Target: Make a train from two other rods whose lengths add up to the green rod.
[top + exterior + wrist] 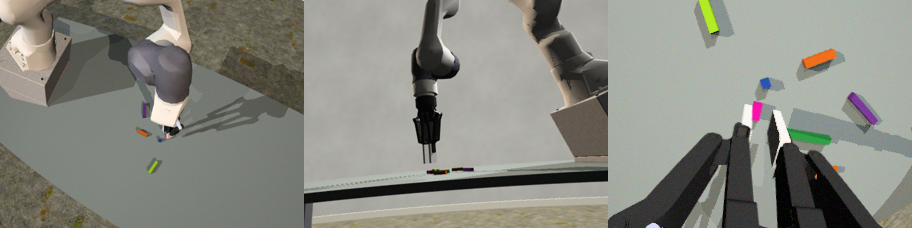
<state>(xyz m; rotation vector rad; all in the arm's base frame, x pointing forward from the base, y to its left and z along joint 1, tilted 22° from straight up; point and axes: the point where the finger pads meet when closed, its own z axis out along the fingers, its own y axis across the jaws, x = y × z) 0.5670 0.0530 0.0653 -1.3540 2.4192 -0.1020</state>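
My gripper [170, 135] [427, 163] [760, 119] is narrowly open and empty above the table, its fingers a small gap apart. A green rod [810, 136] lies flat beside the right finger in the wrist view; the arm hides it in the top view. A magenta rod [757, 111] lies just beyond the fingertips. A blue rod [160, 140] [766, 83] lies near it. A lime rod [153, 167] [709, 16], an orange rod [142, 133] [819, 59] and a purple rod [144, 110] [863, 108] lie apart. A second orange rod [440, 172] [835, 167] is partly hidden by the gripper in the wrist view.
The grey table [212, 175] carries all the rods. The robot's base block [25, 87] stands at its upper left in the top view. The arm's shadow falls across the table near the green and purple rods.
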